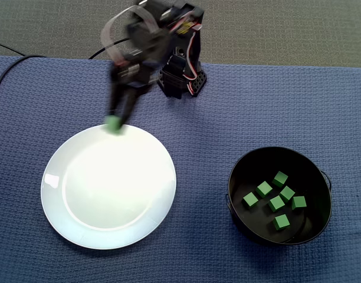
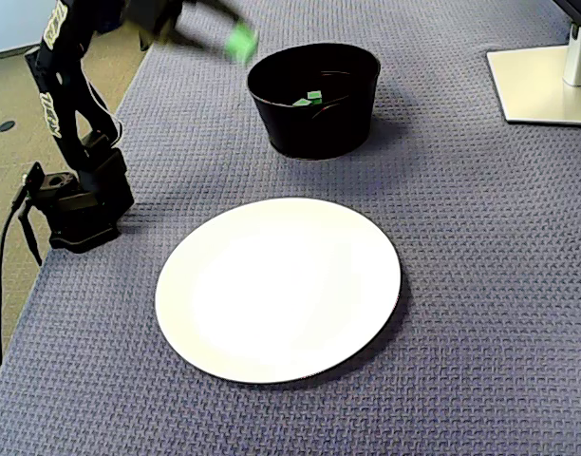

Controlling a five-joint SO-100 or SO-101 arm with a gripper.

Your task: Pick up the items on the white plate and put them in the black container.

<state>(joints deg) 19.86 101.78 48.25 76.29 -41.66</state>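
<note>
The arm [image 1: 140, 44] is raised and motion-blurred, its jaws pinched on a green cube [image 1: 113, 124].

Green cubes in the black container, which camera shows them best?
The fixed view looking straight down: it sees into the black container, where seven green cubes lie spread on its floor. In the other fixed view, taken from the side, the container's rim hides all but a couple of them.

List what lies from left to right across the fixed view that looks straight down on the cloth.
Black cable → white plate → arm base → black container. The green cube in the fingers overlaps the plate's span, so it is left out.
</note>
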